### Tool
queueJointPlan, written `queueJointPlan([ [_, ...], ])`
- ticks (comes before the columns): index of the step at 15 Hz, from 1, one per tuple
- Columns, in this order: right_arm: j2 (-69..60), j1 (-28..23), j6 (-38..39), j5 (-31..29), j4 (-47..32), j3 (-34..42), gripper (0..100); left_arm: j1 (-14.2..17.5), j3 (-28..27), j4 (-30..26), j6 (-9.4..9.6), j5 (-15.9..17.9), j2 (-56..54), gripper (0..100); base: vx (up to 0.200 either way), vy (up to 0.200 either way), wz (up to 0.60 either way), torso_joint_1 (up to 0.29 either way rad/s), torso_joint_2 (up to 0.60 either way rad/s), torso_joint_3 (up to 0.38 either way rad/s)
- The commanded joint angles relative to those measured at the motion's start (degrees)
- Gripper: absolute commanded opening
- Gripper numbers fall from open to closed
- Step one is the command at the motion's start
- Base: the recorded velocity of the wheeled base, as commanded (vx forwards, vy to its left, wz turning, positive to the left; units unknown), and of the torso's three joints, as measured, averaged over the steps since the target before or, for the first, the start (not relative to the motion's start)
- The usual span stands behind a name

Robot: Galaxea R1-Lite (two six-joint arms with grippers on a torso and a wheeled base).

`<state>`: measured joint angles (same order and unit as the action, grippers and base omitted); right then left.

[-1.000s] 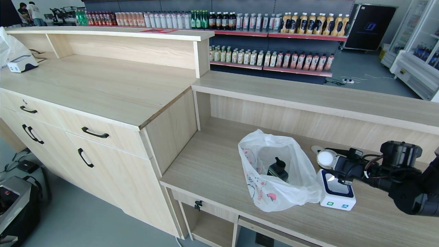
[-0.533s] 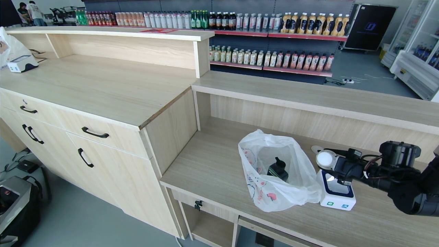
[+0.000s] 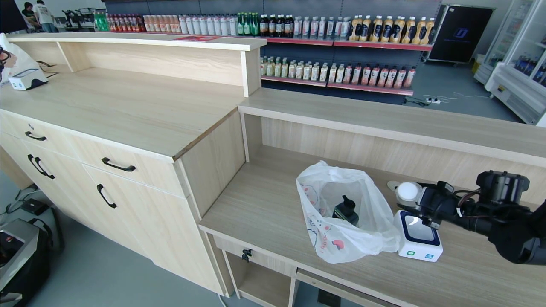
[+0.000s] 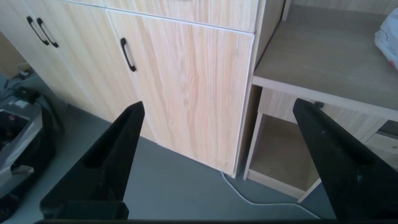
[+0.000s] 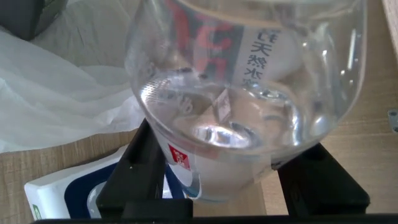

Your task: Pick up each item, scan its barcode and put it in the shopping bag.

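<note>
The right tool (image 3: 428, 204) is clamped around a clear plastic water bottle with a white cap (image 5: 249, 106), holding it roughly upright just above the white box scanner with a dark glass window (image 3: 418, 238), cap pointing up. The left tool (image 4: 216, 106) faces the cabinet fronts, fingers spread wide and empty. Touching the scanner on the pale wood tabletop (image 3: 264, 200) sits the white translucent plastic shopping bag (image 3: 341, 243), mouth open, with a dark bottle (image 3: 346, 209) already inside. This looks like the scanning step. Next, the label's barcode likely needs to face the glass; then the bottle must travel over the bag's soft rim and be released beside the dark bottle.
</note>
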<state>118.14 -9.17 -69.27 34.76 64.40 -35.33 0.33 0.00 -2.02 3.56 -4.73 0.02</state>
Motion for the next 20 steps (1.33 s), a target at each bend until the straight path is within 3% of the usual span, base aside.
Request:
queueJointPlan([
  [1, -19.9, -0.1, 14.9, -2.2, -11.1, -0.5, 0, 0.0, 0.0, 0.0, 0.04, 0.0, 0.0, 100, 0.0, 0.0, 0.0, 0.0, 0.0, 0.0],
  [4, -30.6, -1.6, 32.0, -9.4, -22.7, 1.1, 0, -0.1, 0.0, 0.0, 0.04, 0.0, 0.0, 100, 0.0, 0.0, 0.0, 0.0, 0.0, 0.0],
  [7, -32.9, -0.6, 38.1, -19.3, -25.3, 2.7, 0, 0.0, 0.0, 0.0, 0.04, 0.0, 0.0, 100, 0.0, 0.0, 0.0, 0.0, 0.0, 0.0],
  [8, -33.2, 2.5, 42.1, -23.4, -25.5, 2.7, 0, 0.0, 0.0, 0.0, 0.04, 0.0, 0.0, 100, 0.0, 0.0, 0.0, 0.0, 0.0, 0.0],
  [13, -32.5, 7.8, 49.9, -29.0, -21.5, 2.5, 0, 0.0, 0.0, 0.0, 0.04, 0.0, 0.0, 100, 0.0, 0.0, 0.48, -0.004, 0.0, 0.004],
  [16, -28.8, 8.1, 53.9, -29.8, -21.2, 2.3, 0, 0.0, 0.0, 0.0, 0.04, 0.0, 0.0, 100, 0.0, 0.0, 0.4, 0.005, 0.0, 0.002],
  [20, -15.9, 7.8, 57.8, -29.7, -7.6, 1.7, 0, 0.0, 0.0, 0.0, 0.04, 0.0, 0.0, 100, 0.0, 0.0, 0.0, 0.0, 0.0, 0.0],
])
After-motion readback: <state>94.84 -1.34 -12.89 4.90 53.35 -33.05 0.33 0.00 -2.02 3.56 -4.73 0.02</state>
